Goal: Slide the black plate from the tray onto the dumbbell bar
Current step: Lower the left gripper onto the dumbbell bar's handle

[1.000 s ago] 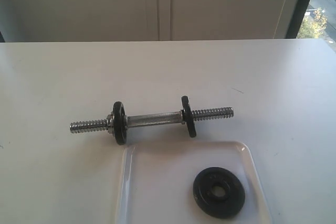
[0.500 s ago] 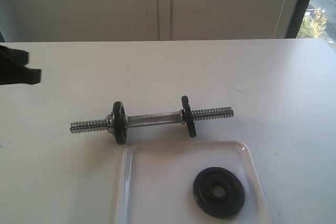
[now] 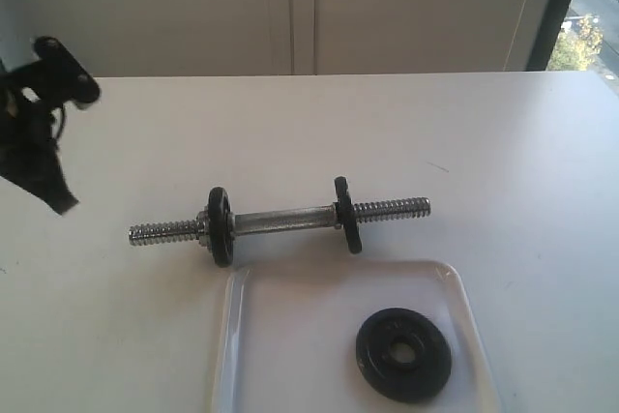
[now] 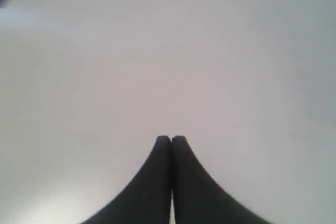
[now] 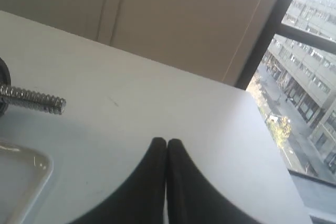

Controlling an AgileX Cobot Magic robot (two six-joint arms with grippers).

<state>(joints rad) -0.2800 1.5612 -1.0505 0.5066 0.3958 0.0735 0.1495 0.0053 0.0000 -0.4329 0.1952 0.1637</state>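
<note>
The black plate (image 3: 402,354) lies flat in the white tray (image 3: 290,336) at the front of the table. Just behind the tray rests the dumbbell bar (image 3: 280,221), chrome with threaded ends and two small black discs on it. One threaded end (image 5: 32,99) and a tray corner (image 5: 21,174) show in the right wrist view. My left gripper (image 4: 171,139) is shut and empty over bare table; its arm (image 3: 44,113) hangs at the far left, well away from the bar. My right gripper (image 5: 166,142) is shut and empty, off to the right of the bar's end, and out of the exterior view.
The white table (image 3: 503,152) runs back to a pale wall. A window (image 5: 304,77) with buildings outside lies beyond the table's right edge.
The left arm has come into the exterior view at the far left and dropped lower. Bar, plate and tray have not moved.
</note>
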